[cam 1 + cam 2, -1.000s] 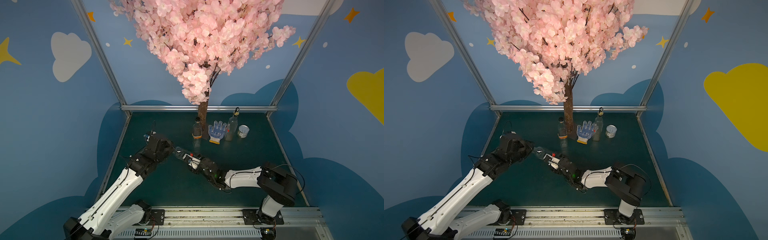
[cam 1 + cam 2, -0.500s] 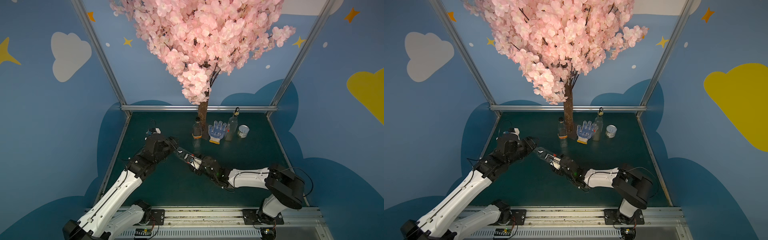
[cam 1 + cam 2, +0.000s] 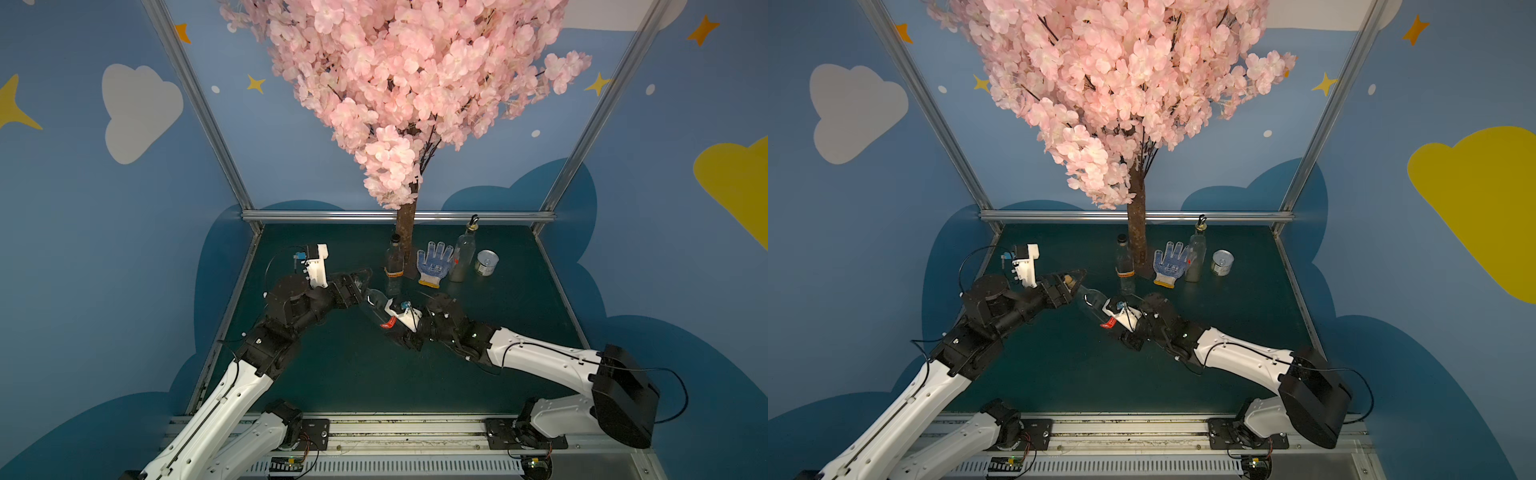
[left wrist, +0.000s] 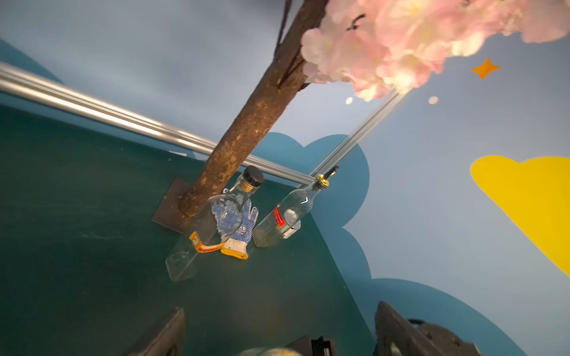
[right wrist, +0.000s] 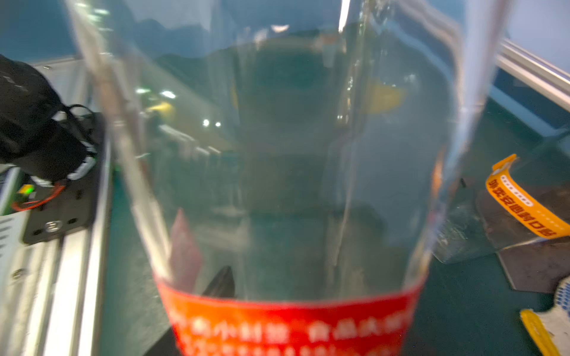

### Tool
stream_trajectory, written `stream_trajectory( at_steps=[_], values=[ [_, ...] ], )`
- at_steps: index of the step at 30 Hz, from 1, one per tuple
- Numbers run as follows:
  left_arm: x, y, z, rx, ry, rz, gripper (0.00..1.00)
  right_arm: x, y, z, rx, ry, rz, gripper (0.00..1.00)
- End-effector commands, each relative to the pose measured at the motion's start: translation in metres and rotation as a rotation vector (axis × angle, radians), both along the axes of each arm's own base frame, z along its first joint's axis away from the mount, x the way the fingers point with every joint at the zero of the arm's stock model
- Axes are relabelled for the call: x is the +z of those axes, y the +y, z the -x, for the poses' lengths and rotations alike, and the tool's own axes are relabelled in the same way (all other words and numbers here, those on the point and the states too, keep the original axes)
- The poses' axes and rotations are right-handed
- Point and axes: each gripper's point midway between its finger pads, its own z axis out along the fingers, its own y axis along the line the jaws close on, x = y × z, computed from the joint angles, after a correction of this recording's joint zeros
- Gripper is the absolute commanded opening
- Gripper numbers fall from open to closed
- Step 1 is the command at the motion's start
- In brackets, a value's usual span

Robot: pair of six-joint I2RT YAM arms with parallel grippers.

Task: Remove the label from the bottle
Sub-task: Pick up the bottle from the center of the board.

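While right jaws clamp it, the bottle slants toward the left jaws.

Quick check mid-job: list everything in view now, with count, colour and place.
held bottle: 1, clear, tilted over mid-table
label: 1, red, around held bottle's gripped end
capped bottle: 1, clear, black cap, orange band, upright by trunk
glove: 1, white with blue dots, propped beside trunk
spout bottle: 1, clear, gold top, upright beside glove
can: 1, silver, beside spout bottle
tree: 1, pink blossoms, brown trunk, back centre
table: 1, dark green, under everything
left end effector: 1, black, open, by held bottle's neck
right end effector: 1, black, closed on held bottle
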Motion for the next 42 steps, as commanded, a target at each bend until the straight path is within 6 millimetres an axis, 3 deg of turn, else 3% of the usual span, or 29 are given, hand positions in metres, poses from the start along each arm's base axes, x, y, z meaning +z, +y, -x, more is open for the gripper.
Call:
stream_trajectory(
  at_steps=[1,11,17,21,24,26,29,38,42],
  values=[
    [0.017,-0.014,0.016,-0.137,-0.147,-0.038,0.95,0.044,0.004,0.027,0.149,0.076,-0.109,0.00],
    [0.027,-0.032,0.014,-0.233,-0.255,0.002,0.92,0.068,0.001,0.051,0.271,0.143,-0.164,0.00],
    [0.031,-0.031,0.014,-0.225,-0.279,0.018,0.64,0.068,0.001,0.045,0.248,0.148,-0.178,0.00],
    [0.023,-0.031,0.015,-0.229,-0.259,0.016,0.54,0.069,0.002,0.038,0.230,0.156,-0.197,0.00],
    [0.017,-0.029,0.015,-0.218,-0.246,0.013,0.56,0.071,0.005,0.034,0.224,0.167,-0.206,0.00],
    [0.016,-0.030,0.014,-0.216,-0.244,0.017,0.70,0.073,0.007,0.033,0.231,0.175,-0.217,0.00],
    [0.016,-0.030,0.014,-0.216,-0.251,0.017,0.71,0.074,0.009,0.035,0.248,0.182,-0.225,0.00],
    [0.028,-0.032,0.019,-0.243,-0.305,0.035,0.54,0.077,0.011,0.046,0.338,0.226,-0.249,0.00],
    [0.027,-0.034,0.020,-0.250,-0.305,0.041,0.32,0.080,0.010,0.049,0.370,0.246,-0.261,0.00]
  ],
)
